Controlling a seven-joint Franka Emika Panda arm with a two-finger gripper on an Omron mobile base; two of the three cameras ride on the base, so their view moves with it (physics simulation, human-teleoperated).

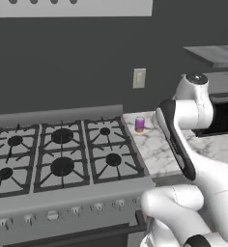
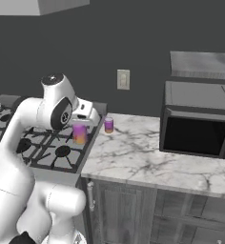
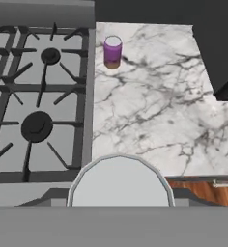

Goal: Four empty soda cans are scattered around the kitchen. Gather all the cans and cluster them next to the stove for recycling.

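Dark grey wall behind, one pale wall outlet (image 2: 123,79) on it, and a white marble counter (image 2: 148,159) veined in grey running along the back. To the left sits the stove (image 1: 58,154), brushed steel, six round burners under black grates, a row of small knobs along its front. On the far right of the counter stands a black-fronted microwave (image 2: 198,125) with a grey metal top. Two soda cans are in sight. The standing can (image 3: 112,51) is purple fading to orange at its base, silver lid, upright on the marble just beside the stove's right edge, near the back wall. The second is the held can (image 2: 79,133), same purple-to-orange cylinder, hanging near the front edge where stove and counter meet; from the hand view its flat silver top (image 3: 120,181) shows large and round. The gripper (image 2: 81,125) has its jaws clamped on that can.
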